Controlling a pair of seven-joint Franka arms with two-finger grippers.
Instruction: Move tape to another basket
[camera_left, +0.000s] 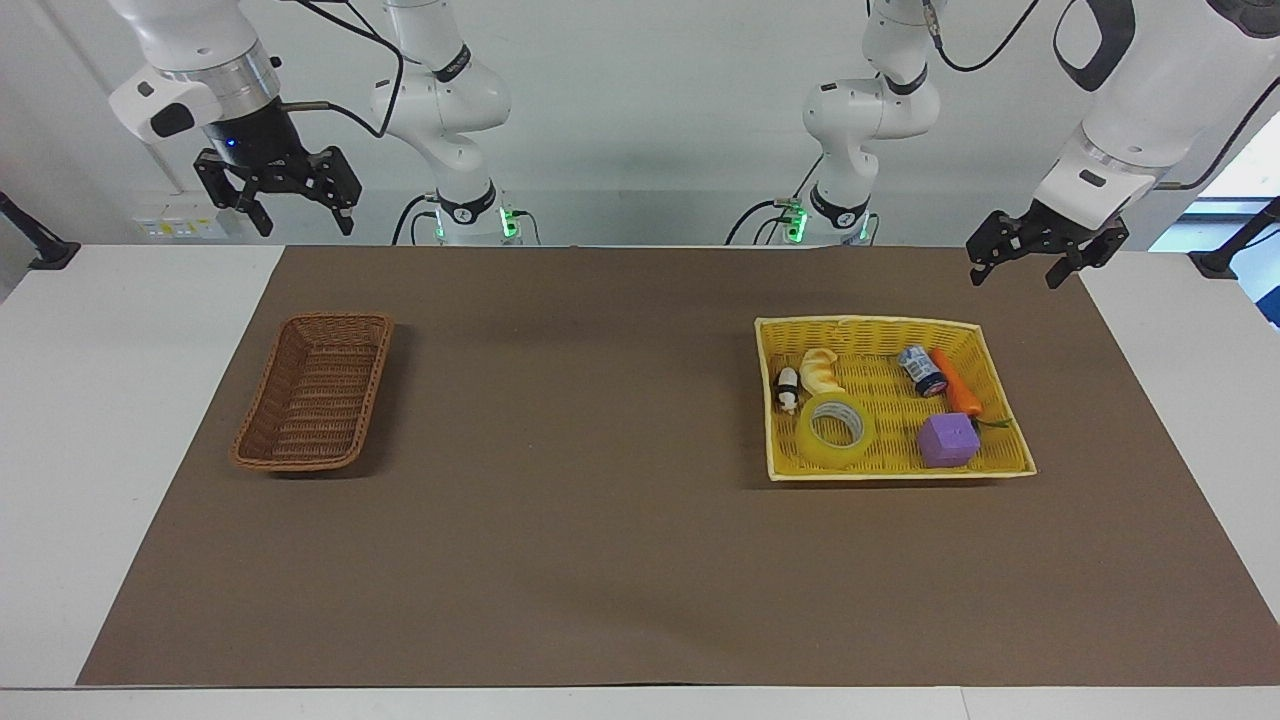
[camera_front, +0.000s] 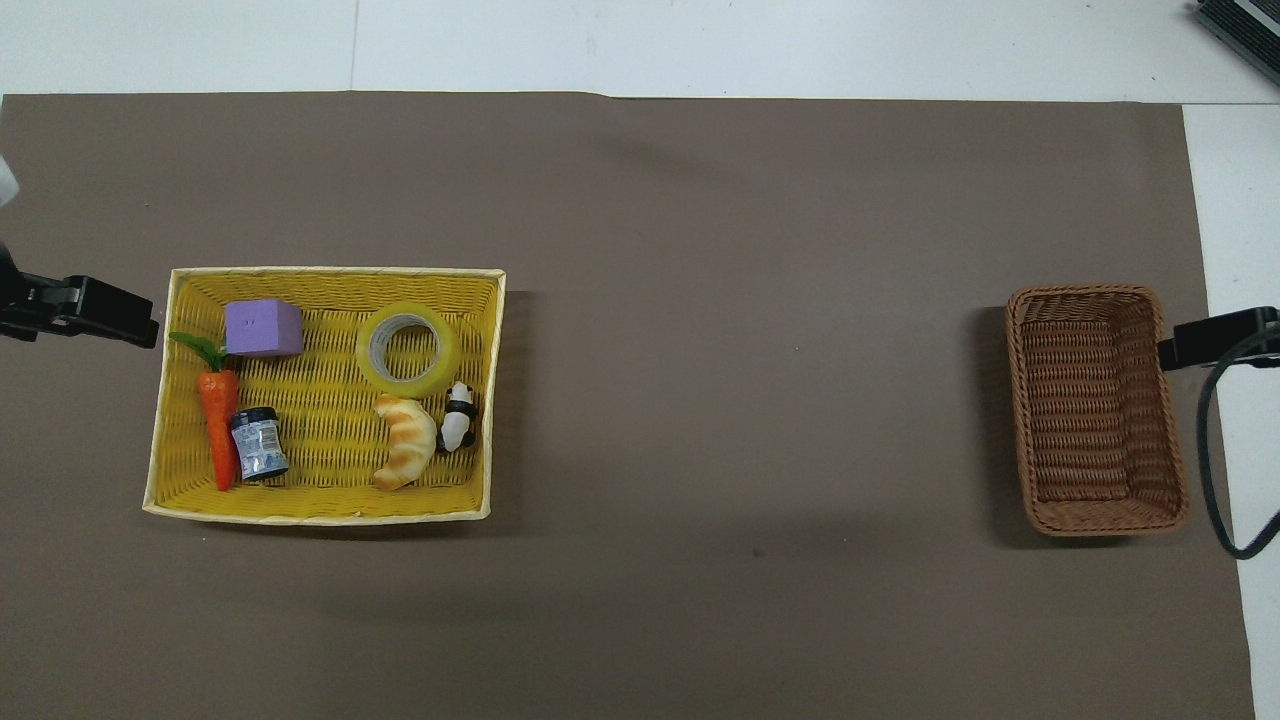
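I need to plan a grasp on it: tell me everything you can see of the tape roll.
The tape is a wide ring of translucent yellow packing tape with a pale grey-white core, lying flat, hole upward, in the yellow basket. It is beside the purple cube, close to the croissant and panda figure. No gripper touches it.

A yellow basket (camera_left: 1016, 440) sits on the brown mat (camera_left: 600, 500) toward the left arm's end of the white worktop (camera_left: 120, 400). In it, a purple cube (camera_left: 947, 440) lies at the edge farthest from the robots, with a carrot (camera_left: 957, 384) and a small jar (camera_left: 921, 370) side by side nearer to them. A croissant (camera_left: 820, 370) and a panda figure (camera_left: 788, 389) lie along the basket's inner end.
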